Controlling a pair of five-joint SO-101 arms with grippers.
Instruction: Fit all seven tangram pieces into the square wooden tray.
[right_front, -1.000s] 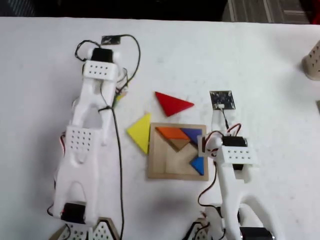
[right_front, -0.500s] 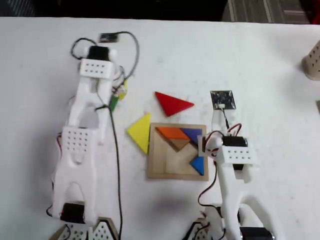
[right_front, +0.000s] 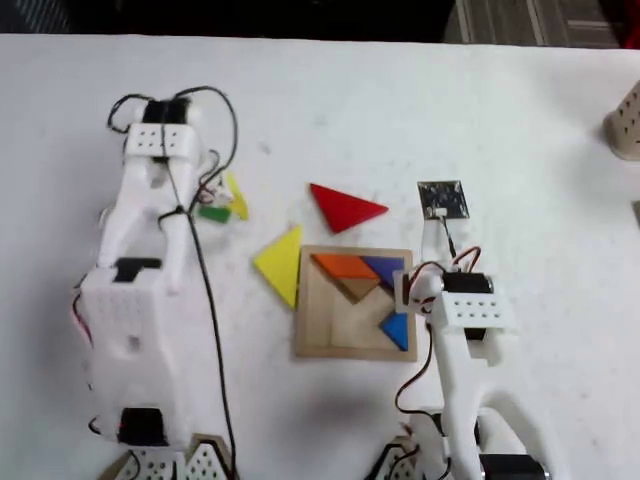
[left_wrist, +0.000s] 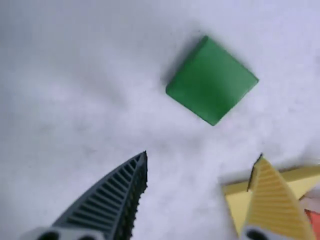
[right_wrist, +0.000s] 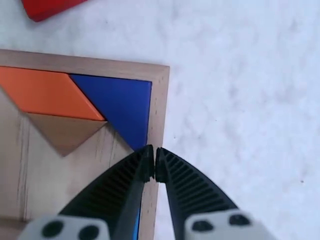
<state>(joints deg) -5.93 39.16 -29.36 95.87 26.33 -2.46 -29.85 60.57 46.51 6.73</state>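
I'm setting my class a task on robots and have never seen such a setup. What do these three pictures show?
These are two robot arms, the left arm and the right arm, side by side at a table. One picture looks down from above; the other two come from a camera on each arm's wrist. On the table lies a square wooden tray holding an orange piece, a large blue piece, a small blue piece and a brown piece. A red triangle, a yellow triangle and a green square lie outside it. The left gripper is open near the green square, holding nothing. The right gripper is shut above the tray's edge, apparently empty.
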